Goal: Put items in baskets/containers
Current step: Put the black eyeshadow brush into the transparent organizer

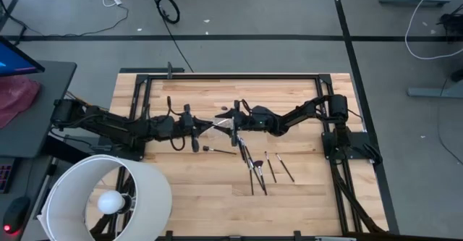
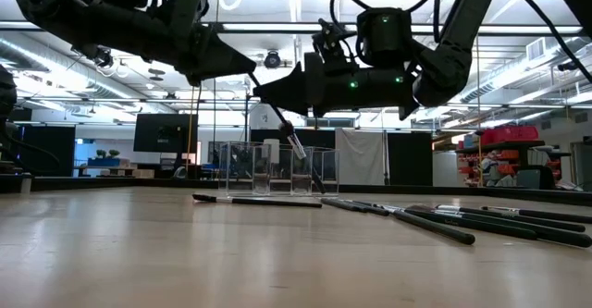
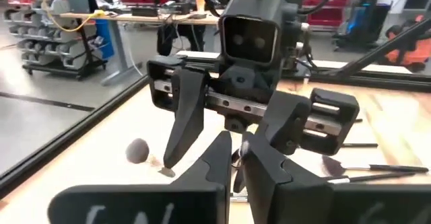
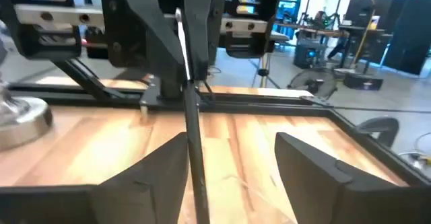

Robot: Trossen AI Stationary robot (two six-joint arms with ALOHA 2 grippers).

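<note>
2 grippers meet at centre frame in the high view: the left gripper (image 1: pixel 205 127) is clamped on a brush (image 2: pixel 289 138), the right gripper (image 1: pixel 233 119) spread wide beside it. Judged mid-handover, the right should take over and lower the slim, dark, silver-ferruled brush upright into the clear cup (image 2: pixel 277 170) below, centre in the low view.

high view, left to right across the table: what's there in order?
Lampshade → left gripper shut on a brush → open right gripper → loose brushes lying on the table.
</note>
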